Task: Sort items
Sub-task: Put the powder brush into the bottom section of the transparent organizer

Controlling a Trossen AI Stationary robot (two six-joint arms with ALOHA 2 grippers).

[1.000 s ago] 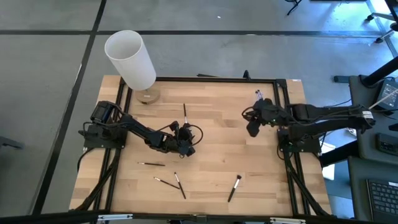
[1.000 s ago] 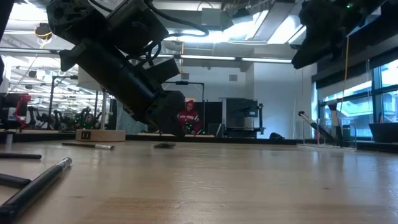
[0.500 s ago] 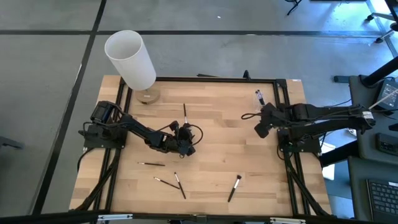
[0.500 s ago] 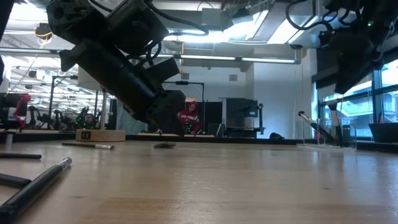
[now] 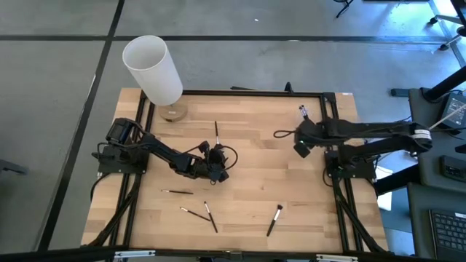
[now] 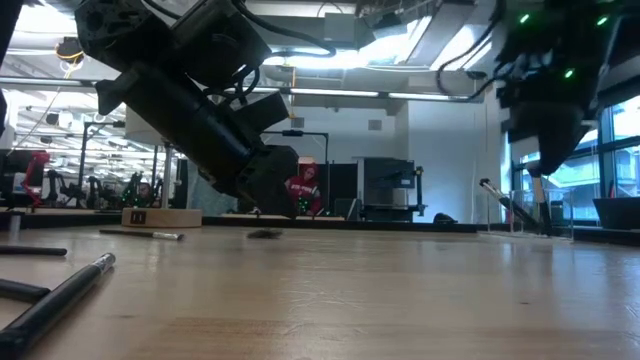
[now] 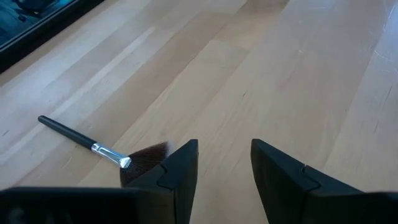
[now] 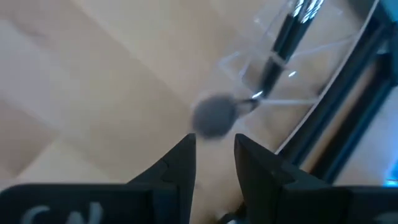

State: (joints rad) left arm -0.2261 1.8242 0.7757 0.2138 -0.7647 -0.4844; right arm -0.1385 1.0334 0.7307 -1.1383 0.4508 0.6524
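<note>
Several slim dark makeup brushes lie flat on the wooden table: one [image 5: 216, 132] at the middle, others [image 5: 177, 192] [image 5: 211, 217] [image 5: 274, 220] toward the near edge. My left gripper [image 5: 220, 166] hovers low at the table's middle, open and empty. The fan-tufted brush [image 7: 93, 146] lies just beside one of its fingers. My right gripper [image 5: 299, 149] hangs open and empty above the table's right side, pointing down. Before it leans a grey-tufted brush [image 8: 214, 115], in a clear holder [image 8: 292, 50] with more brushes [image 5: 302, 111].
A tall white cylinder [image 5: 153, 69] stands on a round wooden base [image 5: 173, 111] at the far left corner. A black frame [image 5: 331, 116] runs along the table's edges. Bare wood [image 5: 262, 175] lies between the two arms.
My right gripper has come down toward the table and tipped its fingers much more steeply downward, staying over the table's right side. Its fingers keep the same gap. My left arm and the brushes have kept still.
</note>
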